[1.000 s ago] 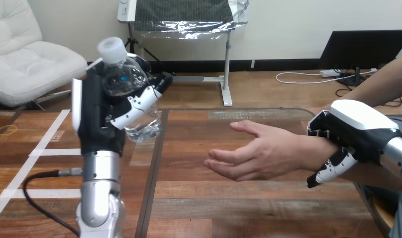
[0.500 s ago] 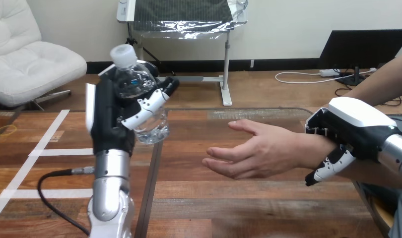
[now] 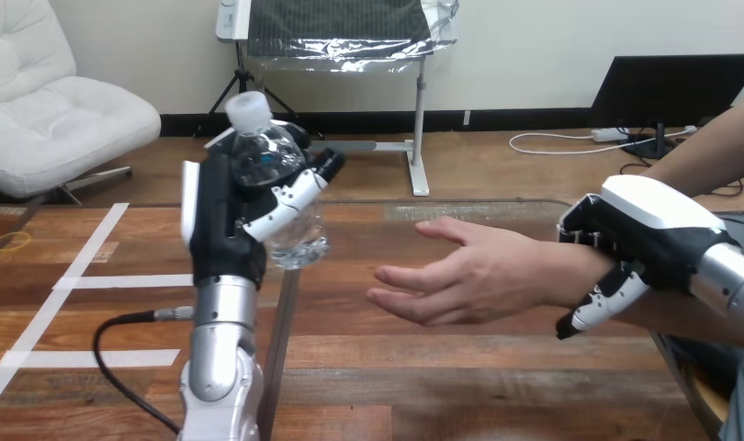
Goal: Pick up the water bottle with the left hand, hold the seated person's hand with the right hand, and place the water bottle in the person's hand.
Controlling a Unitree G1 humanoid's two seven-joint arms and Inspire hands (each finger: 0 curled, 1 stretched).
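Water bottle [image 3: 278, 188] gripped in left hand [image 3: 229, 220] (upright).

I'm looking at my left hand [image 3: 223, 230]: it is showing a black body with a white strip down one edge, and its fingers [image 3: 286, 200] are wearing white shells over black links. The left forearm [image 3: 217, 340] is gleaming silver and round. My right hand [image 3: 648, 234] is wearing a smooth white shell over black, joining a silver right forearm [image 3: 731, 280].

The clear, white-capped water bottle [image 3: 261, 158] is standing nearly upright, clasped by the left hand [image 3: 223, 220] above the desk [image 3: 423, 367]. The person's hand [image 3: 469, 274] is lying open, palm sideways, nearby but apart, its wrist being clasped by the right hand [image 3: 644, 234].
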